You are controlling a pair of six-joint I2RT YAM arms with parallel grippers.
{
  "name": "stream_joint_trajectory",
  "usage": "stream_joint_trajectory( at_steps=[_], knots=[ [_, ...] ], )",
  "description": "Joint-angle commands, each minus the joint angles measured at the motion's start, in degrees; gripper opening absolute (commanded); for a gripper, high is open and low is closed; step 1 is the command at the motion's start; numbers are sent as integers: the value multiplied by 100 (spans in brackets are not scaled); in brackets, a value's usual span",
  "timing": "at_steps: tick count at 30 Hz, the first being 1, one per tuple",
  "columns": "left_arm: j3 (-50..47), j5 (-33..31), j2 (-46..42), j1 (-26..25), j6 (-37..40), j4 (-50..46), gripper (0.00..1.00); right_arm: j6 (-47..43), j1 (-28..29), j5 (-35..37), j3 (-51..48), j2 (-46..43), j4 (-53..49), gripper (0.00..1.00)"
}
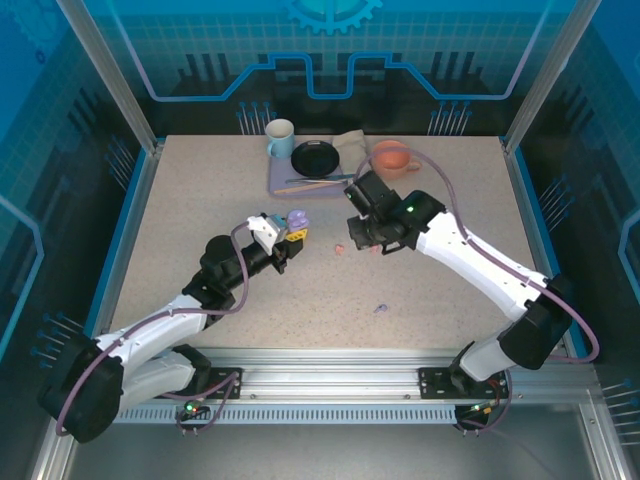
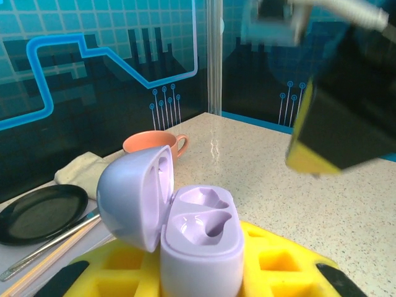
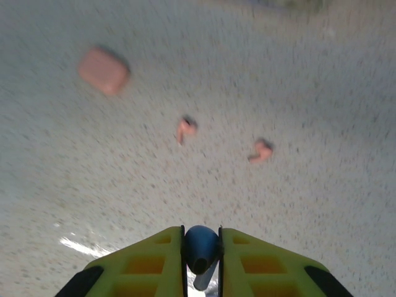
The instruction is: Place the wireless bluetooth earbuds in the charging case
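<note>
Earbud (image 3: 201,250), small bluish-purple plastic, sits pinched in the nearly closed jaws of the right gripper (image 3: 202,232). From it, the open lilac pebble-shaped charging case (image 1: 297,218) lies about nine o'clock in the top view, sockets upward, clamped tight by the left gripper (image 2: 201,272).

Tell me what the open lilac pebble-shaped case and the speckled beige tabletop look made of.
The open lilac pebble-shaped case looks like moulded plastic with a satin finish: soft highlights on the lid, and rounded, seamless wells. The speckled beige tabletop looks like stone-effect laminate or composite, I can't tell which. It is semi-gloss and faintly mirrors the post.
</note>
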Motion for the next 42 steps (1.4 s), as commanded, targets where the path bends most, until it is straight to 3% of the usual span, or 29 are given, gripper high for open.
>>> stream_joint_trajectory(
  at_steps=[1, 12, 22, 42],
  knots=[
    [264, 133, 56, -43, -54, 70, 0, -208, -42, 83, 605, -79, -266, 18],
    [518, 172, 386, -48, -241, 289, 0, -424, 418, 243, 1881, 238, -12, 19],
    [788, 174, 703, -49, -520, 605, 0, -534, 1304, 957, 1051, -19, 1563, 20],
    [900, 107, 773, -111, -668, 695, 0, -175, 1419, 1221, 749, 260, 2495, 19]
  ],
)
